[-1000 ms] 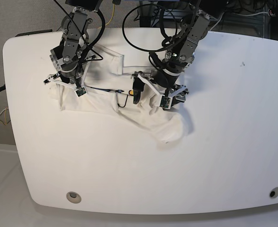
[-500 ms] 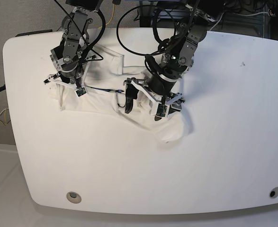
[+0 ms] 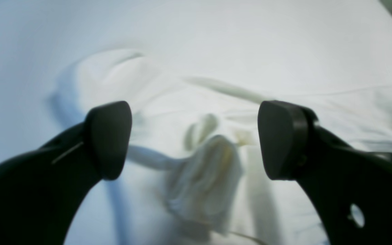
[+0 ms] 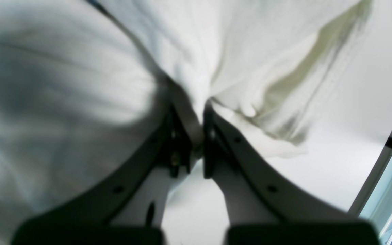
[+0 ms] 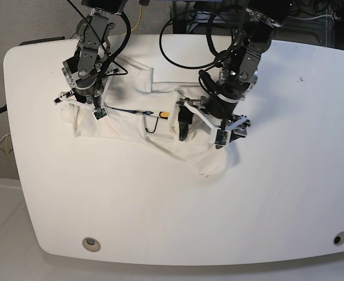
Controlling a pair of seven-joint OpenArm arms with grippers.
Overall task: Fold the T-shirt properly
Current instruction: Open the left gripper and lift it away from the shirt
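I read the fold as partly done. The white cotton T-shirt lies bunched on the far-left part of the white rounded surface, mostly inside out, with only a sliver of print showing. The right gripper has its jaws clamped on the shirt's left edge, cloth pinched between them in the wrist view. The left gripper hangs over the crumpled right end, jaws spread wide, holding nothing. Left to do: flatten the loose sleeve lobe, then complete the remaining folds.

Base view high, looking down, wrist views close (blurred), sharing the T-shirt.
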